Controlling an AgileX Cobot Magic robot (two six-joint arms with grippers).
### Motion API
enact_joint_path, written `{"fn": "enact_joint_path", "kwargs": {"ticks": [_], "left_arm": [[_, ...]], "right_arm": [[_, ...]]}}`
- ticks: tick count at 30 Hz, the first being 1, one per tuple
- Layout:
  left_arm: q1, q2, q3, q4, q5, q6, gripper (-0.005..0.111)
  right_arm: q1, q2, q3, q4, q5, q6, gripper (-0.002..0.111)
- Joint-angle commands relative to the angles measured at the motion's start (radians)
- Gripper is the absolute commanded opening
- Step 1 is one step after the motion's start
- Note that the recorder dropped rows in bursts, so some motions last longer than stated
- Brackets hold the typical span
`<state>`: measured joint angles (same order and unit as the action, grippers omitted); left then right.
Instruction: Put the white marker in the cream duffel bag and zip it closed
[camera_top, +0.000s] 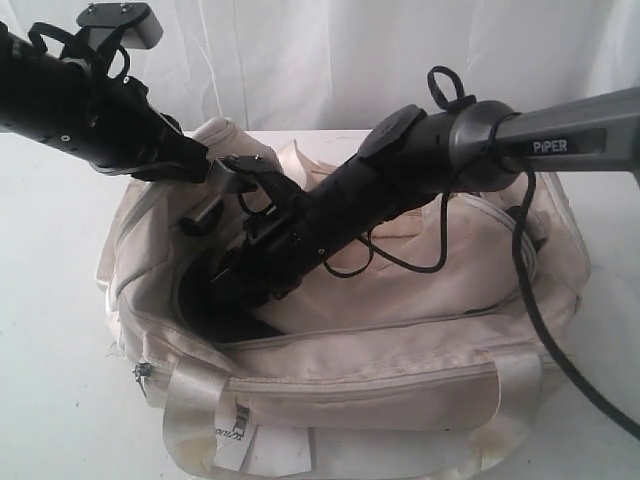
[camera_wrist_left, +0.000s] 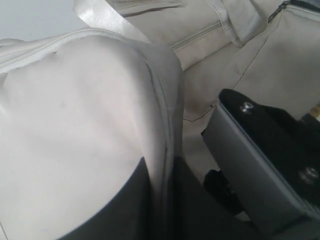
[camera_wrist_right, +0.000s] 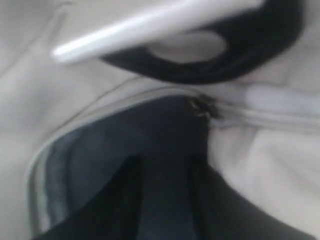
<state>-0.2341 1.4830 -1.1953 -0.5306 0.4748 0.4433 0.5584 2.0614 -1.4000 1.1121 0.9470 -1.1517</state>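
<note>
The cream duffel bag (camera_top: 400, 385) sits on a white table (camera_top: 50, 320), its top zip undone and its mouth gaping onto matte black lining (camera_wrist_right: 100, 150). The right gripper (camera_top: 228, 288) is sunk in that dark hollow, its two dark fingers (camera_wrist_right: 127, 200) standing apart with nothing between them. The white marker (camera_wrist_right: 150, 25), a smooth glossy stick with a rounded tip, shows blurred in the right wrist view, lying across a black oval ring (camera_wrist_right: 250, 55) against soft cream cloth just past the opening's grey zip edge; whether it rests inside I cannot tell. The left gripper (camera_top: 205, 205) is pinched on the bag's raised, creased flap. Shiny webbing handles (camera_top: 190, 400) hang over the near side
</note>
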Motion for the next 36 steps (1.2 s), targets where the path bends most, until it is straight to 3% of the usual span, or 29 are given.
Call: {"fn": "enact_joint_path", "kwargs": {"ticks": [1,7,9,11,16,18,23,25,30,36], "left_arm": [[-0.009,-0.017,-0.002,-0.037,-0.011,0.006,0.018],[-0.009,-0.017,-0.002,-0.058,-0.007,0.006,0.018],[-0.009,-0.017,-0.002,-0.064,-0.004,0.006,0.018],[-0.009,-0.017,-0.002,-0.064,0.022,0.009,0.018],[-0.009,-0.017,-0.002,-0.066,0.056,0.009,0.018],[-0.011,-0.017,-0.002,-0.066,0.06,0.009,0.018],[-0.011,-0.017,-0.002,-0.066,0.076,0.028,0.018],[-0.011,-0.017,-0.002,-0.066,0.076,0.03,0.018],[-0.011,-0.017,-0.002,-0.066,0.071,0.044,0.018],[-0.011,-0.017,-0.002,-0.066,0.062,0.051,0.018]], "right_arm": [[-0.001,0.032,-0.004,0.045,-0.054,-0.046,0.033],[-0.001,0.04,-0.008,0.152,-0.143,-0.162,0.035],[-0.001,0.05,-0.011,0.194,-0.158,-0.18,0.04],[-0.001,0.055,-0.011,0.2,-0.22,-0.178,0.052],[0.001,0.084,-0.05,0.31,-0.245,-0.225,0.054],[0.015,0.112,-0.08,0.314,-0.245,-0.224,0.045],[0.015,0.111,-0.081,0.304,-0.261,-0.169,0.002],[-0.001,0.101,-0.079,0.274,-0.251,-0.09,0.0],[-0.026,0.037,-0.047,-0.056,-0.078,0.097,0.0],[-0.031,-0.097,0.052,-0.095,-0.06,0.105,0.0]]}}
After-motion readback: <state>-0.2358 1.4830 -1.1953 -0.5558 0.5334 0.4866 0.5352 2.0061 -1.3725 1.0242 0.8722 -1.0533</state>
